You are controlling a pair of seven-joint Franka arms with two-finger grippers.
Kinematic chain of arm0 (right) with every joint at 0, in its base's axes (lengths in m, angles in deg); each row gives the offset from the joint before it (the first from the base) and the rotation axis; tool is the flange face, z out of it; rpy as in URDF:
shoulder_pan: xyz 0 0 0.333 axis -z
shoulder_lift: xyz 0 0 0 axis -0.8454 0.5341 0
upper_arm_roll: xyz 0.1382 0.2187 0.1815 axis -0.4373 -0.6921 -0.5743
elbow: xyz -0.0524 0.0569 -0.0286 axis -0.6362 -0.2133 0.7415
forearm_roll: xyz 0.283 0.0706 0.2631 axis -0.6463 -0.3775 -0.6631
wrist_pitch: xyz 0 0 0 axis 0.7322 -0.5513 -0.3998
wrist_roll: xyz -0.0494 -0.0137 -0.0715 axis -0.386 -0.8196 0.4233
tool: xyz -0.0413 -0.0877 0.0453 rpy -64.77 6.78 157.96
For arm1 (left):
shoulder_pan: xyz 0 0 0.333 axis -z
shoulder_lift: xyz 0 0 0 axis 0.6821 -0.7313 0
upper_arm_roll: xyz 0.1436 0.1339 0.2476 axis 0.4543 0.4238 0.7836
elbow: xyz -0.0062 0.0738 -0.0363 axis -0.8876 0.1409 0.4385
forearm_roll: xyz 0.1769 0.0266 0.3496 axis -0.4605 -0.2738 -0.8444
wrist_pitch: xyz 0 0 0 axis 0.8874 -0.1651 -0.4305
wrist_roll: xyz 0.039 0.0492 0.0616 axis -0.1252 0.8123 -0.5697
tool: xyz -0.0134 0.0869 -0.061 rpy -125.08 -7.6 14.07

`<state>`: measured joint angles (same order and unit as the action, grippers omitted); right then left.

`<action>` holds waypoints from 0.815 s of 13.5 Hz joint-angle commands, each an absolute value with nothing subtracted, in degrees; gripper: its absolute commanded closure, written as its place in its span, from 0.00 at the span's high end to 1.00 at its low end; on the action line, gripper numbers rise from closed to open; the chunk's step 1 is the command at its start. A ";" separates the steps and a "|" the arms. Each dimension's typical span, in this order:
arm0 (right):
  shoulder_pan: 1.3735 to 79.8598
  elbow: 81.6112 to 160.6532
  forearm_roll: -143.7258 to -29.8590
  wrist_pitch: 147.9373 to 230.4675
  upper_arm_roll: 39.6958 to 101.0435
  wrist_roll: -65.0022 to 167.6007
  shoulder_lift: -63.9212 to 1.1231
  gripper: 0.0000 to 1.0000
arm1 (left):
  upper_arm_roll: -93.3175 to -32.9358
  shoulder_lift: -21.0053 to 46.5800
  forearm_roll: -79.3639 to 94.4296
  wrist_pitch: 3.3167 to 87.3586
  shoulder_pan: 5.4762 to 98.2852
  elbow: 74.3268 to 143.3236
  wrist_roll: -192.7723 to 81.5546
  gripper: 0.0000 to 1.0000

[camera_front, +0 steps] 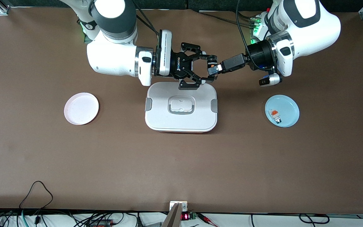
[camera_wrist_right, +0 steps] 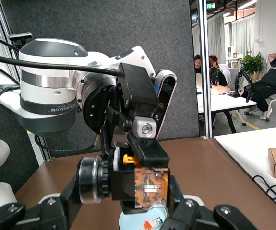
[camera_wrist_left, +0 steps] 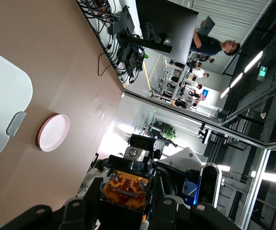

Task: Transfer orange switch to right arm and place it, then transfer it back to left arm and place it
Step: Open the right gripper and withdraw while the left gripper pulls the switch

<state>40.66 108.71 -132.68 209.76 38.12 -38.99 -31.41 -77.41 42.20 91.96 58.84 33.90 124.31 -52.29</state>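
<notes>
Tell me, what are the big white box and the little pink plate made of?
The box looks like smooth matte plastic: rounded moulded corners, grey clips. The pink plate looks like plastic too, plain and dull-finished, though glazed ceramic can't be ruled out.

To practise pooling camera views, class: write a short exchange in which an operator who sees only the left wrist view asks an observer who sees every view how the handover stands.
Operator: What am I hovering over?
Observer: The left gripper, shut on the orange switch, is over the edge of the box farthest from the front camera.
Operator: And the other one?
Observer: The right gripper meets it at the switch, over that same edge.
Operator: Anything at my end of the table?
Observer: A pink plate with nothing on it.
</notes>
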 commanded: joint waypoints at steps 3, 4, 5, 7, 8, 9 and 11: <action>40.31 107.01 -134.85 210.69 38.11 -34.63 -30.61 1.00 | -77.24 43.86 92.76 59.13 31.85 124.51 -52.59 0.00; 40.49 107.01 -134.85 210.69 38.11 -34.64 -30.61 1.00 | -77.23 43.86 92.67 58.96 30.89 124.60 -52.59 0.00; 40.66 107.10 -134.85 210.60 38.20 -34.64 -30.61 1.00 | -77.15 43.77 92.32 58.61 29.49 124.69 -52.59 0.00; 41.28 107.10 -134.76 210.69 38.29 -34.02 -30.87 1.00 | -76.62 43.60 85.60 58.60 27.20 124.69 -52.59 0.00; 41.63 107.19 -134.76 210.69 38.38 -33.41 -31.04 1.00 | -76.36 43.51 81.90 58.60 26.23 124.69 -51.89 0.00; 42.85 107.36 -134.76 210.52 38.46 -32.27 -31.13 1.00 | -75.40 43.16 77.08 57.82 25.44 124.69 -51.01 0.00; 45.05 109.37 -134.59 210.08 38.73 -30.69 -31.22 1.00 | -72.94 42.45 66.46 54.66 25.17 124.69 -49.69 0.00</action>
